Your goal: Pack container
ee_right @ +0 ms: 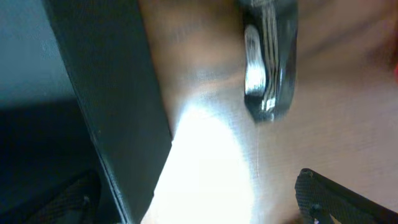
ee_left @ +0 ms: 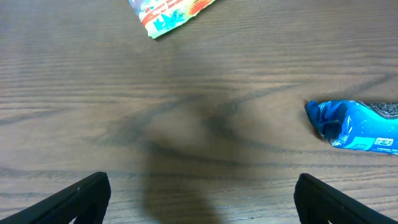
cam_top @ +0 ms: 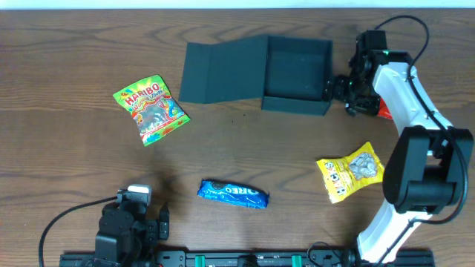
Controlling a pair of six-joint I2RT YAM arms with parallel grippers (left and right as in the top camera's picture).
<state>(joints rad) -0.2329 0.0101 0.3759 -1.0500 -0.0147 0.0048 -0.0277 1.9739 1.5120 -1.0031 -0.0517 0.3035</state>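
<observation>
The container [cam_top: 297, 68] is a dark teal-black square box, open and empty, at the back middle of the table. Its flap lid [cam_top: 223, 72] lies flat to its left. My right gripper [cam_top: 335, 89] is open at the box's right wall. In the right wrist view the gripper [ee_right: 193, 193] straddles that wall [ee_right: 106, 112], with one finger inside the box and one outside. My left gripper [cam_top: 156, 219] is open and empty near the table's front edge; its view [ee_left: 202, 186] shows bare wood between the fingers.
A Haribo packet [cam_top: 151, 108] lies at the left, a blue Oreo packet [cam_top: 233, 193] at the front middle [ee_left: 357, 124], and a yellow packet [cam_top: 350, 172] at the right. A small red thing [cam_top: 383, 111] shows beside the right arm. A blurred shiny object [ee_right: 267, 68] lies outside the box.
</observation>
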